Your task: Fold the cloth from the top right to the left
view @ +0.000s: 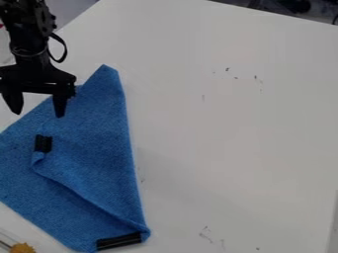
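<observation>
The gripper hangs at the upper left, open, with a wide gap and nothing between its fingers. Its right finger stands over the upper left part of the blue cloth; the left finger is beside the cloth's upper left edge. The cloth lies on the left side of the table, with one corner pointing up near the top. A folded-over layer crosses its lower middle, its corner with a black patch lying left of centre. Another black strip is at the cloth's bottom end.
The white table extends to the right, with small dark marks on it. Its far edge runs along the top right. An orange-yellow object sits at the bottom left corner, close to the cloth.
</observation>
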Action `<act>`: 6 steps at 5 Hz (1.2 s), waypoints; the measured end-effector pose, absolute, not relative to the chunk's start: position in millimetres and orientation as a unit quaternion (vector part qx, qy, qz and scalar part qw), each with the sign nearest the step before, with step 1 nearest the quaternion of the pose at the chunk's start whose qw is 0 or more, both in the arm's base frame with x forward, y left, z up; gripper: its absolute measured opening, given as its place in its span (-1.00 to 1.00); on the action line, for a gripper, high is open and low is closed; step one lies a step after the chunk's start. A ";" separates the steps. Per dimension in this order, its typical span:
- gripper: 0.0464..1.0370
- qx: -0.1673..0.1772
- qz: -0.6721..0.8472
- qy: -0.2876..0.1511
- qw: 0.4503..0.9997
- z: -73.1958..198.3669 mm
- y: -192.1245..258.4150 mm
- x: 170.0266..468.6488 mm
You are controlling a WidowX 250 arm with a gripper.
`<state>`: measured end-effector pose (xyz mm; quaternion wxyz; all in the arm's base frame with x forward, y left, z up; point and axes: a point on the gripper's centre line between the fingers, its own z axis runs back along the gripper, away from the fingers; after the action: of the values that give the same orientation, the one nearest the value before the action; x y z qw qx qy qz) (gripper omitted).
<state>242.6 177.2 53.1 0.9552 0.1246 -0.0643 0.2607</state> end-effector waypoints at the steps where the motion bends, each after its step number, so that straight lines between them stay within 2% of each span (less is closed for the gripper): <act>1: 0.93 0.119 0.260 -0.050 0.957 44.4 174.5 239.7; 3: 0.93 0.104 0.292 -0.050 0.949 29.5 178.6 221.7; 6: 0.93 0.096 0.302 -0.035 0.948 15.0 179.9 214.7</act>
<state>214.7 179.9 15.0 0.9479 0.0956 -0.0352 0.3017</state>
